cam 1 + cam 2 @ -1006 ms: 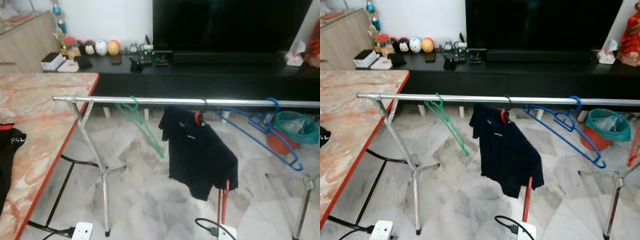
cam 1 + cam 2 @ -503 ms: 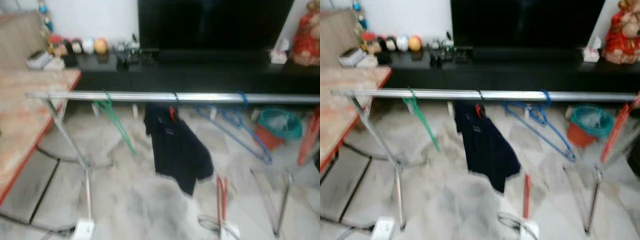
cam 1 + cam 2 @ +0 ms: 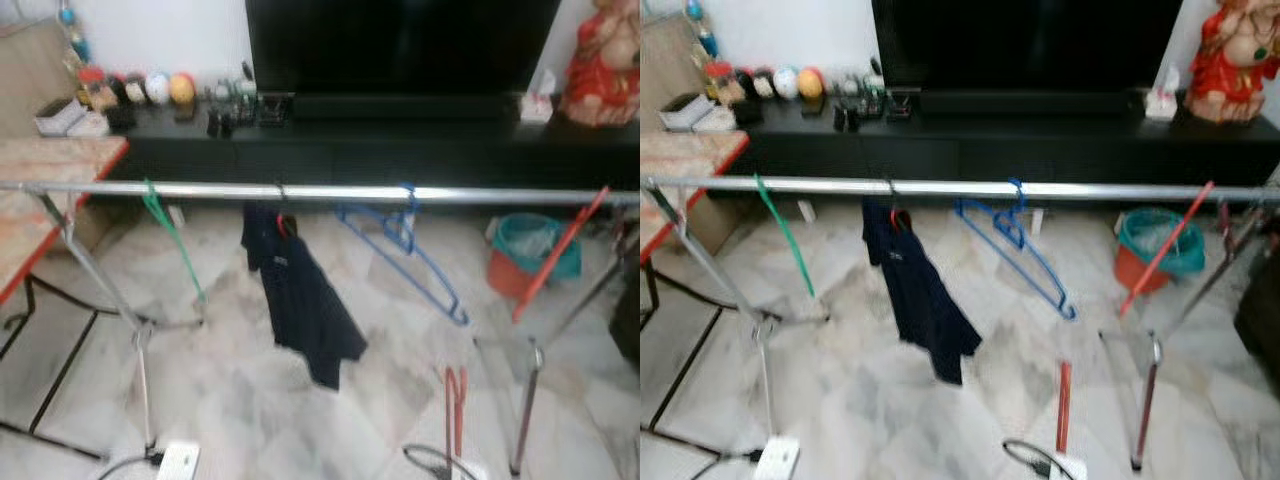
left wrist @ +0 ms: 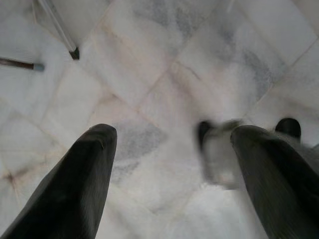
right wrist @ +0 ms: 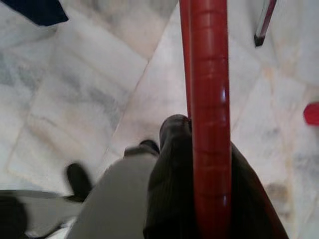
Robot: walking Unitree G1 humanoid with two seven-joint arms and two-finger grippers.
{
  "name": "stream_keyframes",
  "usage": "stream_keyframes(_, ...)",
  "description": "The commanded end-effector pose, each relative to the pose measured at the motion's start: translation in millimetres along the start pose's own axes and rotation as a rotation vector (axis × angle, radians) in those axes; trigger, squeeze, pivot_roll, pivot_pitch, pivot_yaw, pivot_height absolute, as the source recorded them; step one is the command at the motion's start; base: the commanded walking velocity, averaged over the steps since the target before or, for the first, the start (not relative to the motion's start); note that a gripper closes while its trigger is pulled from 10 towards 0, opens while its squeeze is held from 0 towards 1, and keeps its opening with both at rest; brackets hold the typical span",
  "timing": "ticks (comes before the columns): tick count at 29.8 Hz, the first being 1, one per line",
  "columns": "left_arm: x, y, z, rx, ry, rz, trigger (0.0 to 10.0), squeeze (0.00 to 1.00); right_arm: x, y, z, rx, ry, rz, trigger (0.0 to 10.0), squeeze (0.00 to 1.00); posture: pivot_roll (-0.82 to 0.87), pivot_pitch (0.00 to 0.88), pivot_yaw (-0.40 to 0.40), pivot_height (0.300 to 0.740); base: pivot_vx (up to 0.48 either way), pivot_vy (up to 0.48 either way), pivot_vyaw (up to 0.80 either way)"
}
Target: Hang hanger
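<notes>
Panning right since a second ago, the head camera is now showing the rail's [image 3: 300, 191] right end and the statue [image 3: 600, 55]. Low at the near right, the right gripper [image 5: 199, 164] is clenching the red hanger [image 3: 455, 408], well below the rail. On the rail are hanging a green hanger [image 3: 170, 235], a dark shirt [image 3: 300, 305], a blue hanger [image 3: 405, 250] and another red hanger [image 3: 555, 255]. The left gripper [image 4: 172, 144] is hovering over the marble floor [image 4: 149, 64], fingers spread and empty.

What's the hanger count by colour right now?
Green hanger: 1
Blue hanger: 1
Black hanger: 1, under the dark shirt
Red hangers: 2, one leaning on the rail at right, one in the right hand
Total: 5
</notes>
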State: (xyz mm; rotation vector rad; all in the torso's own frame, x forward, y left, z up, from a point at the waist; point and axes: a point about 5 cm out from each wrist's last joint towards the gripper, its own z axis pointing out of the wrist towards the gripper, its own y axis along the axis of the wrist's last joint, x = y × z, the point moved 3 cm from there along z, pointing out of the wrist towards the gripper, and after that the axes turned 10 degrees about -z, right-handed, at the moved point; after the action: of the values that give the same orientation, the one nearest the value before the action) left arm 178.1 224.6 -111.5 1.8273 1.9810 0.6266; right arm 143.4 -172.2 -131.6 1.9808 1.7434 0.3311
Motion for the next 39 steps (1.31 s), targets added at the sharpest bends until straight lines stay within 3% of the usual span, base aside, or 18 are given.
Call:
stream_keyframes(1, 15.4, -12, -3.9, 0.042, 0.038, 0.009, 10.0, 0.00, 7.5, 4, -0.3, -0.016, 0.020, 0.011, 10.0, 0.00, 0.01, 0.000, 0.013, 0.740, 0.000, 0.000, 0.00)
stream_keyframes(17, 16.5, -12, -4.1, 0.045, 0.043, 0.011, 10.0, 0.00, 9.7, 19, -1.3, -0.129, 0.041, -0.007, 10.0, 0.00, 0.00, 0.000, 0.025, 0.740, 0.000, 0.000, 0.00)
stream_keyframes(18, 15.7, -13, -4.0, 0.045, 0.043, 0.012, 10.0, 0.00, -4.0, 43, 2.6, -0.204, 0.019, -0.006, 10.0, 0.00, 0.00, 0.000, 0.028, 0.740, 0.000, 0.000, 0.00)
stream_keyframes(19, 15.3, -13, -4.0, 0.046, 0.043, 0.013, 10.0, 0.00, -27.1, 83, 6.1, -0.299, -0.013, 0.003, 10.0, 0.00, -0.01, 0.000, 0.029, 0.740, 0.000, 0.000, 0.00)
stream_keyframes(21, 14.6, -13, -3.8, 0.046, 0.043, 0.013, 10.0, 0.00, -62.5, 144, 2.5, -0.445, -0.061, 0.015, 10.0, 0.00, -0.01, 0.000, 0.030, 0.740, 0.000, 0.000, 0.00)
stream_keyframes(22, 14.4, -13, -3.8, 0.046, 0.043, 0.013, 10.0, 0.00, -64.6, 148, 1.8, -0.455, -0.070, 0.019, 10.0, 0.00, -0.01, 0.000, 0.031, 0.740, 0.000, 0.000, 0.00)
stream_keyframes(27, 13.4, -13, -3.6, 0.047, 0.039, 0.014, 10.0, 0.00, -70.9, 151, 0.9, -0.458, -0.130, 0.033, 10.0, 0.00, -0.01, 0.000, 0.031, 0.740, 0.000, 0.000, 0.00)
stream_keyframes(39, 15.7, -13, -4.1, 0.045, 0.042, 0.020, 10.0, 0.00, -65.4, 146, 2.4, -0.445, -0.078, 0.041, 10.0, 0.00, 0.00, 0.000, 0.034, 0.740, 0.000, 0.000, 0.00)
